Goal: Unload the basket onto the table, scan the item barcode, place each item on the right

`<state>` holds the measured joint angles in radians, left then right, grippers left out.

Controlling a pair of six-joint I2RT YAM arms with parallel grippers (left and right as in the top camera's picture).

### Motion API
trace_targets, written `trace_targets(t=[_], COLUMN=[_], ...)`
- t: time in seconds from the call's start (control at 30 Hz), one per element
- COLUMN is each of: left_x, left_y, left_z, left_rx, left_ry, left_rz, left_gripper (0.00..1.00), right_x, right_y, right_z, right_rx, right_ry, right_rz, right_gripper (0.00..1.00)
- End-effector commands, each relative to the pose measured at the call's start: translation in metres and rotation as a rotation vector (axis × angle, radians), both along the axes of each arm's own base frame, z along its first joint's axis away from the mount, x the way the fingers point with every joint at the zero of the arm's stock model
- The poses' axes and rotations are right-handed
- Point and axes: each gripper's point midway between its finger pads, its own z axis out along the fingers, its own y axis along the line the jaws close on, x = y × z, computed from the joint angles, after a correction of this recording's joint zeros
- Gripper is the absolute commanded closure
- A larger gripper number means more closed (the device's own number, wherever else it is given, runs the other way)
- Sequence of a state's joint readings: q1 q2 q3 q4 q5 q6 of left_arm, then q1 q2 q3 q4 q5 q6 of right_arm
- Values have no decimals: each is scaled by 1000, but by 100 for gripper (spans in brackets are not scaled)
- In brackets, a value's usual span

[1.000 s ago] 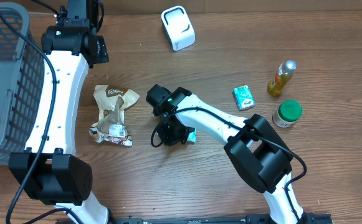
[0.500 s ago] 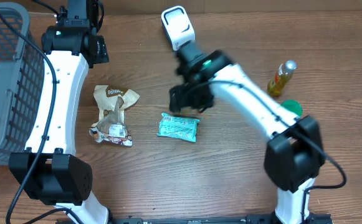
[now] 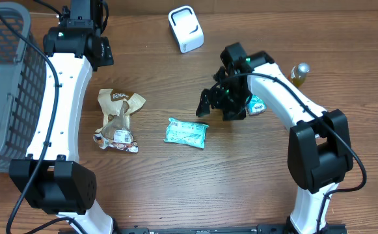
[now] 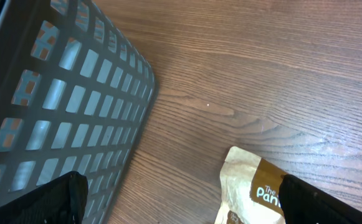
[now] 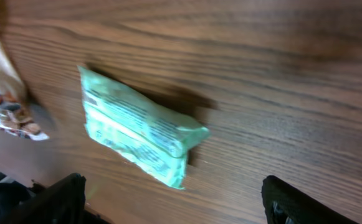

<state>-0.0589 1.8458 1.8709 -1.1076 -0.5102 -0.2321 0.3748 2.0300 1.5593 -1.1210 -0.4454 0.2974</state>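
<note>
Nearest the front edge: green packet (image 3: 186,132) lies flat on the wooden table (image 3: 175,188), alone, nothing gripping it; soft crinkly film, pillow shape, fine print on its face.
Beside it, to the left: brown-and-white snack bag (image 3: 117,120), crumpled, paper-like, well apart from the packet.
Right gripper (image 3: 222,104): hangs above the table between the packet and a small green pack (image 3: 255,102); fingers spread wide, holding nothing.
Step in hand: I'd say the packet is set down and the small green pack is what's wanted now.
Next move calls for: a reach over to the small green pack, then a firm hold on it; I can't make out a barcode from here.
Far left: grey mesh basket (image 3: 3,84), rigid lattice.
Left gripper (image 4: 181,205): parked by the basket, fingers wide apart, empty.
</note>
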Motion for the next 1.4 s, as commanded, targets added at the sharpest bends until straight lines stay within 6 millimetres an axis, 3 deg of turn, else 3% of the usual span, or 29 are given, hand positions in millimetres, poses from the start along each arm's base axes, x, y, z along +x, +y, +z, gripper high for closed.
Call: trace_targets(t=[0.0, 0.17, 0.3, 0.33, 1.37], left_x=[0, 0, 0, 0, 0], left_y=[-1, -1, -1, -1, -1], left_z=[15, 14, 14, 15, 15], left_rx=[13, 13, 13, 13, 13], left_ry=[-33, -32, -32, -33, -33], left_rz=[-7, -7, -7, -7, -7], left_gripper=[0, 1, 0, 1, 0], right_x=[-8, -2, 4, 4, 5], right_y=[2, -8, -12, -12, -14], right_z=[14, 28, 31, 31, 30], right_rx=[43, 15, -4, -4, -17], right_ry=[-50, -189, -231, -229, -236], right_rz=[-23, -144, -162, -162, -165], right_gripper=[16, 18, 7, 0, 0])
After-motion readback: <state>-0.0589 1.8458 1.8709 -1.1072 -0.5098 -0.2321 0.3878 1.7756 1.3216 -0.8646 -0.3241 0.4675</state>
